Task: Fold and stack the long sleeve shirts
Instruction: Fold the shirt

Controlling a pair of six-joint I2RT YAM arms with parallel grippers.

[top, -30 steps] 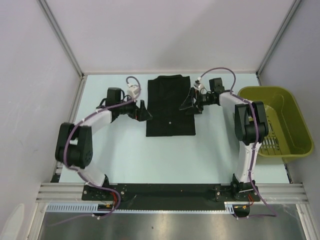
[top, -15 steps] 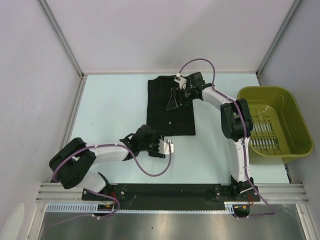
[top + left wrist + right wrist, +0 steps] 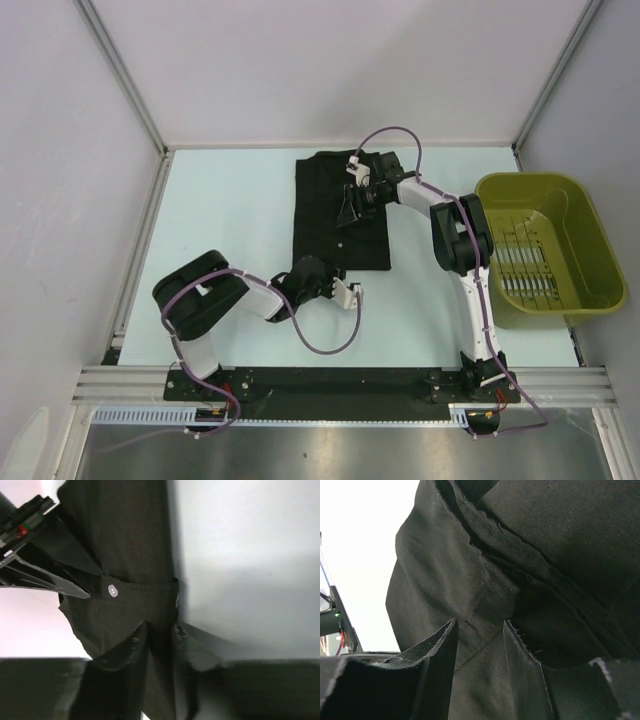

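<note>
Left arm (image 3: 215, 296) and right arm (image 3: 474, 305): white link shells, black joint housings. Purple cable (image 3: 326, 350) loops loose along each. Fingers (image 3: 432, 655) black, wedge-shaped, rough-edged. Small red and green lights (image 3: 20, 530) near wrist.

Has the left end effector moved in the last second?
Yes. The left end effector has swung from beside the left edge of the black fabric long sleeve shirt to its near edge, lower in the top view.

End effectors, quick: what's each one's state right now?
Left end effector: closed on the near edge of the long sleeve shirt.
Right end effector: partly open over the shirt, gripping nothing.
</note>
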